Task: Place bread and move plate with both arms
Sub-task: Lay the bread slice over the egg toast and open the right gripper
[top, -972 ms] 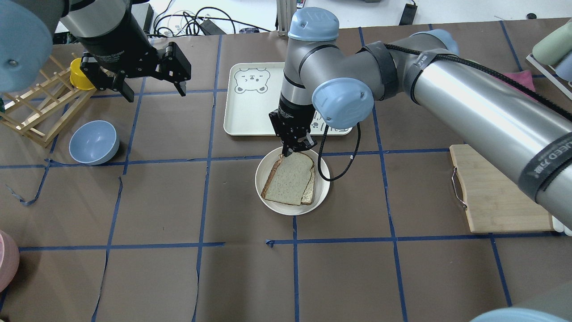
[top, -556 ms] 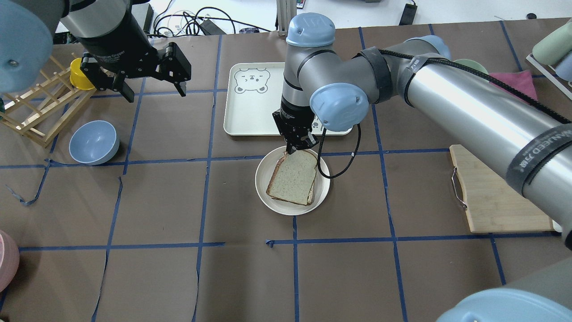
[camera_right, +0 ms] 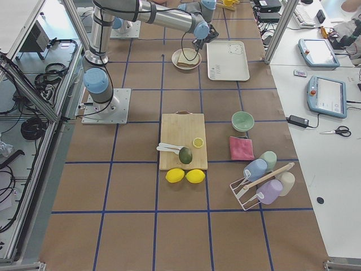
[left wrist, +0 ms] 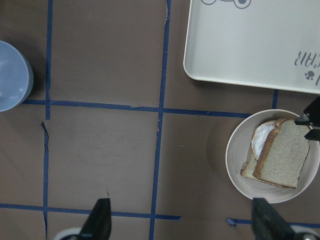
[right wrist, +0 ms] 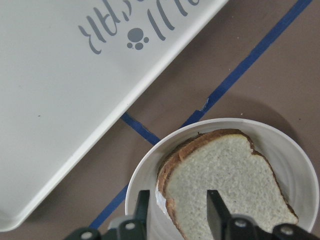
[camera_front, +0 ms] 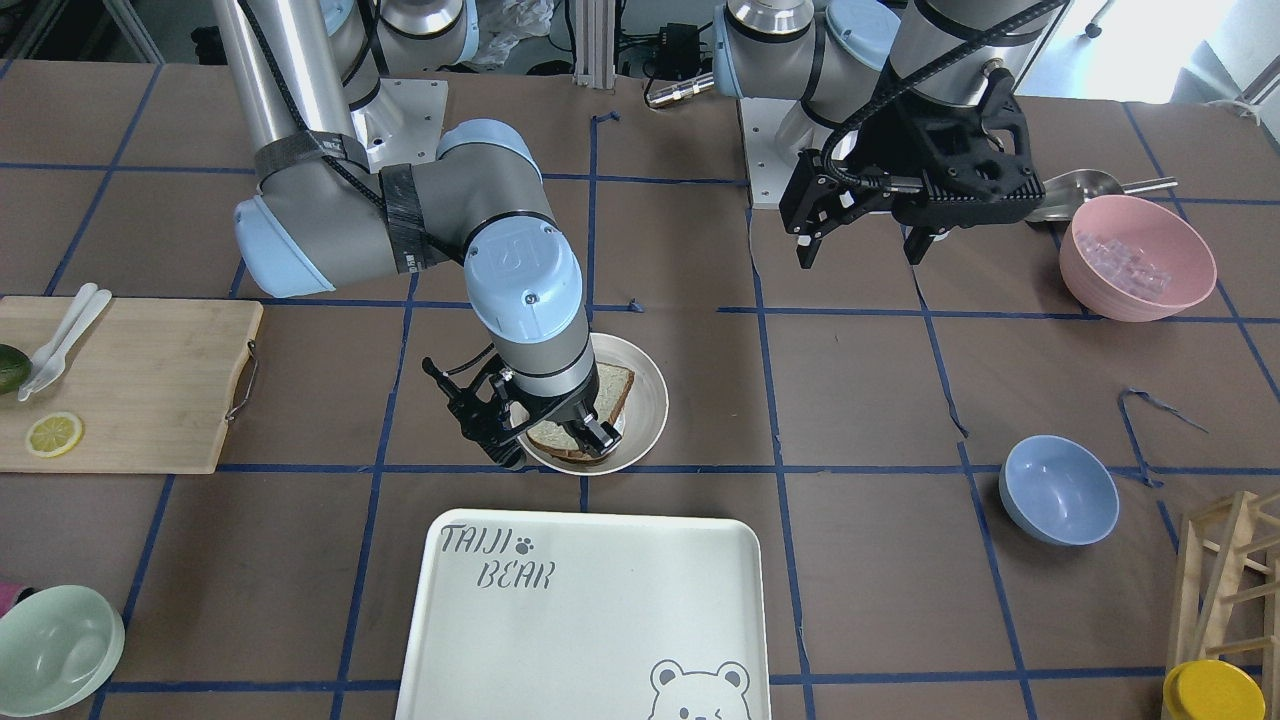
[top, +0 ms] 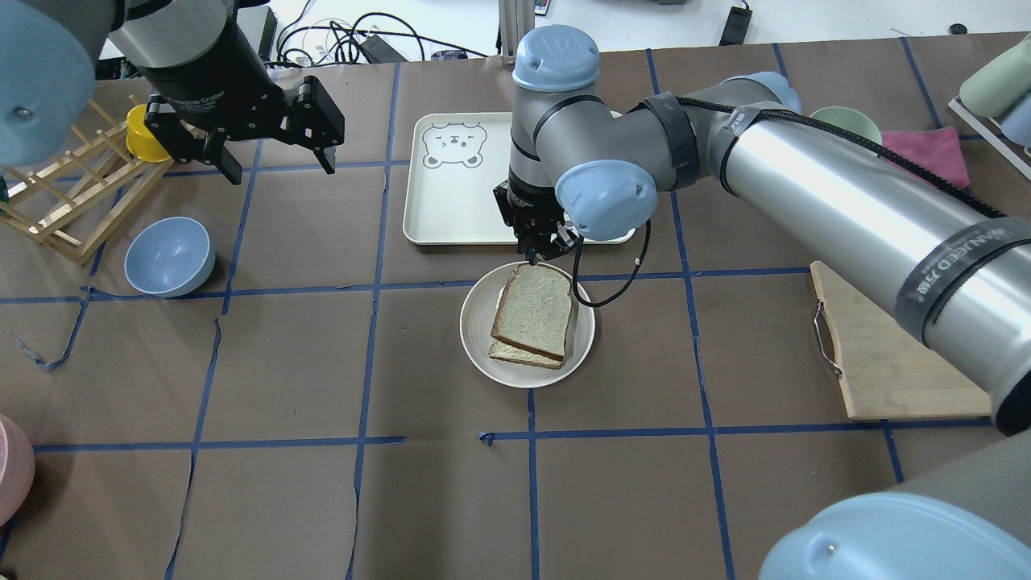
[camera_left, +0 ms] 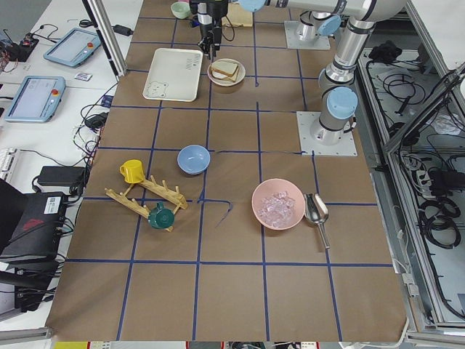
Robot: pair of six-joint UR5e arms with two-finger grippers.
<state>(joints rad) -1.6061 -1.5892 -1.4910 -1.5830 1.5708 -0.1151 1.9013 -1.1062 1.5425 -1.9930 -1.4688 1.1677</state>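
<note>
The bread (top: 536,310) lies flat on a second slice (top: 523,354) inside the cream plate (top: 475,338) at the table's middle. In the left wrist view, egg white (left wrist: 260,142) shows under the bread (left wrist: 282,160). My right gripper (top: 541,250) hovers over the plate's far rim, next to the tray, open and empty. In the right wrist view its fingers (right wrist: 215,210) stand apart above the bread (right wrist: 225,185). My left gripper (top: 282,167) is open and empty, high over the table's far left, well away from the plate.
The white TAIJI BEAR tray (top: 451,193) lies just beyond the plate. A blue bowl (top: 169,256) and a wooden rack (top: 72,201) with a yellow cup (top: 145,133) are at the left. A cutting board (top: 894,354) lies at the right. A pink bowl (camera_front: 1135,255) stands near the left arm's base.
My right gripper has let go of the bread and drawn back toward the tray. The bread, tilted in its grip before, now lies flat on the lower slice. The left arm has not moved.
</note>
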